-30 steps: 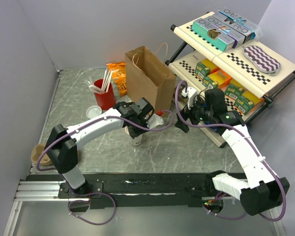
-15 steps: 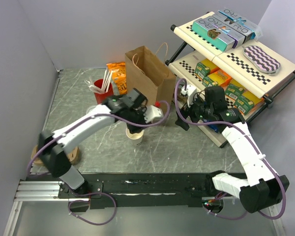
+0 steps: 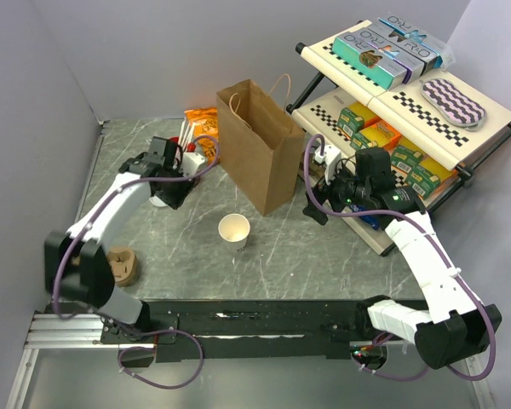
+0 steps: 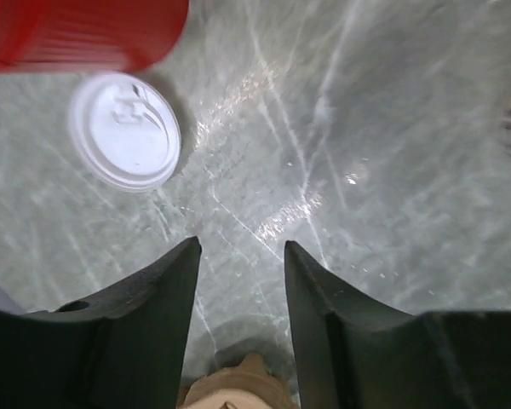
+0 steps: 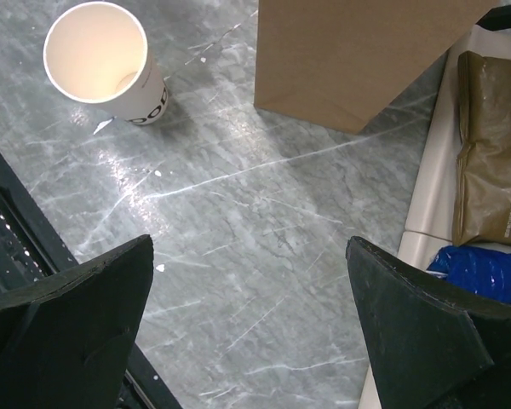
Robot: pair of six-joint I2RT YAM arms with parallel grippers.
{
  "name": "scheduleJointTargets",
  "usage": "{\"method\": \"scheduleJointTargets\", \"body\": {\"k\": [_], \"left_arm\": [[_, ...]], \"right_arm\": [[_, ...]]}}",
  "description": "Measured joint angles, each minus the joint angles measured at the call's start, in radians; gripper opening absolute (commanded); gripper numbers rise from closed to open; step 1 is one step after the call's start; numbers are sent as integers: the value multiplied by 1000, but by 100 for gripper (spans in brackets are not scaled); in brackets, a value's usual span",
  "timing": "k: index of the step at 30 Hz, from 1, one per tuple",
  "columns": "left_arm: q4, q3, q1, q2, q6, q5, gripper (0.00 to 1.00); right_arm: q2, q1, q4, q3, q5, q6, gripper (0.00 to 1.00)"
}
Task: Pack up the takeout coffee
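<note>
Top external view: on the grey table [image 3: 324, 256] the brown paper bag [image 3: 260, 149] stands upright with its mouth open. It is just ahead of the right gripper [image 5: 249, 247], whose fingers are spread wide with nothing between them.

The white paper cup [image 3: 233, 230] stands upright and uncovered, well apart from the left fingers. In the right wrist view it sits ahead and to the left of the right fingers, near the bag's bottom corner but not touching it.

The left gripper [image 4: 240, 247] hovers over bare table with its fingers apart and empty. Ahead and to the left of them lies the white lid [image 4: 125, 129], flat on the table just beside the red cup [image 4: 77, 30].

The step in hand looks like fetching the lid, since the coffee cannot be packed while uncovered. The next move probably calls for shifting the left fingers forward and left until they straddle the lid. They would then come down low enough to catch its thin rim without knocking the red cup. A flat lid gives little to pinch, so it may slide.
</note>
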Motion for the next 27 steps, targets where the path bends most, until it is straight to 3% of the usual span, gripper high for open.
{"method": "scheduleJointTargets", "body": {"k": [9, 27], "left_arm": [[82, 19, 49, 287, -62, -121, 44], [200, 127, 83, 472, -63, -164, 33]], "right_arm": [[1, 0, 0, 0, -7, 1, 100], [1, 0, 1, 0, 0, 8, 100]]}}
